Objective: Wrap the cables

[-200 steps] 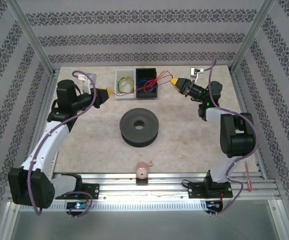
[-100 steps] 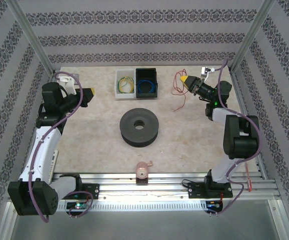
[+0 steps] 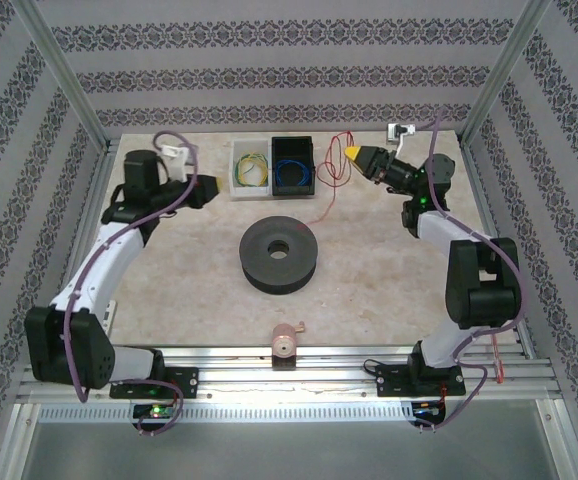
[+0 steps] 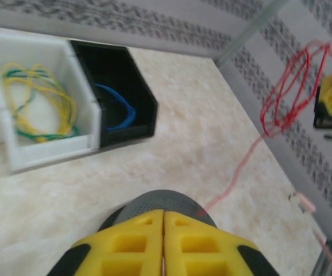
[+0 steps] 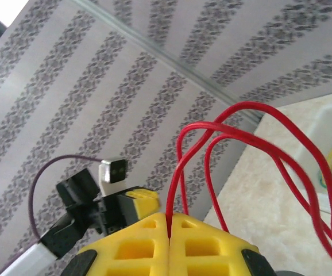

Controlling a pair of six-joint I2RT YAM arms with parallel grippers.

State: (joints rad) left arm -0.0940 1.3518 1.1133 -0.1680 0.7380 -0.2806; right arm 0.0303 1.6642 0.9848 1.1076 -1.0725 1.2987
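Cables (image 3: 331, 170) of thin red wire hang in loose loops from your right gripper (image 3: 352, 155), clenched on the strands above the far side of the table (image 3: 389, 270); one tail trails down to the black spool's far edge. Just left of the loops stands a black bin (image 3: 292, 141) with a blue coil (image 3: 294, 170), then a white bin (image 3: 237, 170) with a yellow-green coil (image 3: 252, 170). A black spool (image 3: 279, 255) sits mid-table, nearer you. Your left gripper (image 3: 207, 190) hovers pinched together on nothing, left of the white bin.

No text, label, brand, number or sign is legible anywhere in this scene.
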